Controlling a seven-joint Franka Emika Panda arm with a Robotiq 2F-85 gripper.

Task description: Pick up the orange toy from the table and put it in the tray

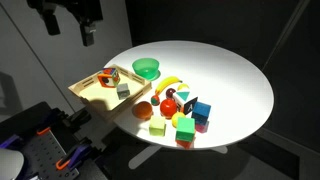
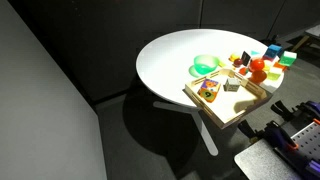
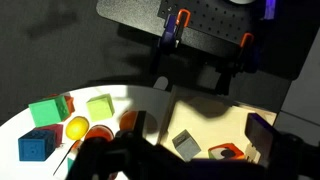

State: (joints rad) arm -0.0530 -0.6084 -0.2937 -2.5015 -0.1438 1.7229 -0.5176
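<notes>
The orange toy (image 1: 145, 110) is a small round ball on the white table, just beside the near end of the tray (image 1: 90, 98). It shows in the wrist view (image 3: 128, 122) at the tray's left wall (image 3: 150, 140). The light wooden tray also appears in an exterior view (image 2: 245, 108); it holds a grey block (image 3: 185, 143) and an orange-and-white blocky toy (image 3: 225, 152). My gripper (image 1: 70, 30) hangs high above the table's edge near the tray, open and empty. In the wrist view its dark fingers (image 3: 180, 142) frame the tray.
A green bowl (image 1: 147, 68) stands beyond the tray. A banana (image 1: 171, 84), a red rounded toy (image 1: 168, 103), a yellow ball (image 3: 76, 127) and several coloured blocks (image 1: 195, 112) cluster next to the orange toy. The round table's edge (image 1: 200, 143) runs close in front of them.
</notes>
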